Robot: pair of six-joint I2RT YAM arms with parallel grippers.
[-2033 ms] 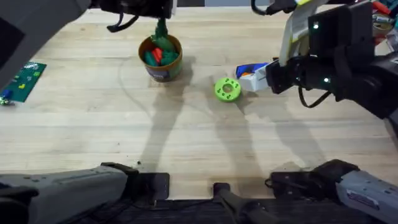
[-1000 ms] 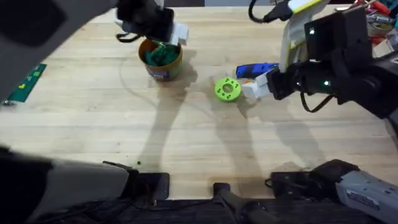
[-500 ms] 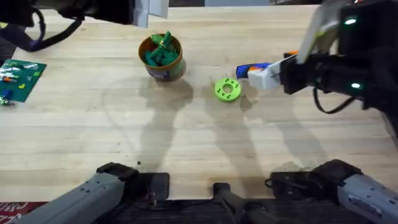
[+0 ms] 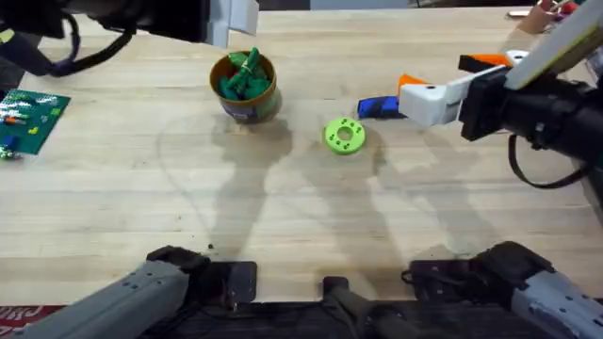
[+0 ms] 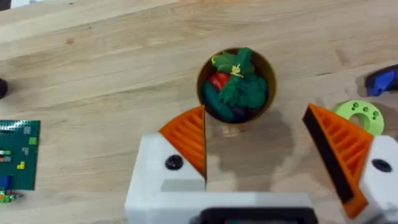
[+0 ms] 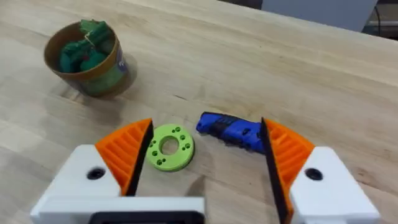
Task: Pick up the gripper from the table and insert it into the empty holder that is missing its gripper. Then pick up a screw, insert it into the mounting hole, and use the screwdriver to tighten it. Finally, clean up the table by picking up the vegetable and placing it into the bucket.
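Note:
The yellow-orange bucket stands at the back left of the table. The dark-green vegetable rests inside it on top of other toy food, one end poking above the rim. My left gripper hovers open and empty just behind and above the bucket. To the right, my right gripper is open and empty above a blue-handled tool.
A bright green round disc with holes lies mid-table beside the blue tool. A green toy-brick baseplate sits at the left edge. Bare wood covers the front half of the table.
My left gripper lowered the vegetable into the bucket, let go and pulled up and back. My right gripper drew away from the green disc toward the right.

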